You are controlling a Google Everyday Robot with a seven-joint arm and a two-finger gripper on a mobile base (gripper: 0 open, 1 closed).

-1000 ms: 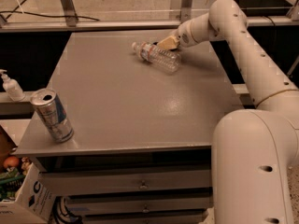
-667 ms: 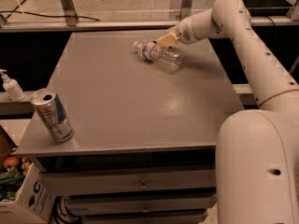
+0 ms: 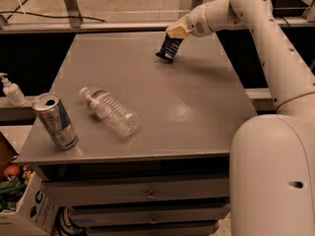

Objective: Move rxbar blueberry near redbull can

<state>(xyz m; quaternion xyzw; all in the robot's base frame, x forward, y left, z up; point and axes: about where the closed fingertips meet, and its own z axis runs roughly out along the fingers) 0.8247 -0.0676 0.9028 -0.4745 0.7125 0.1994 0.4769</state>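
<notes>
My gripper is over the far middle of the grey table, shut on the rxbar blueberry. The bar is a small dark wrapper with white print. It hangs tilted from the fingers, with its lower end at or just above the tabletop. The redbull can, silver and blue with an open top, stands slightly tilted at the table's front left corner, far from the bar.
A clear plastic water bottle lies on its side at front left, just right of the can and blurred. A soap dispenser stands on a ledge to the left. A box of items sits on the floor at lower left. My arm reaches along the table's right side.
The water bottle has rolled from the far side under the gripper to the front left near the can. The dark bar now shows, held in the gripper.
</notes>
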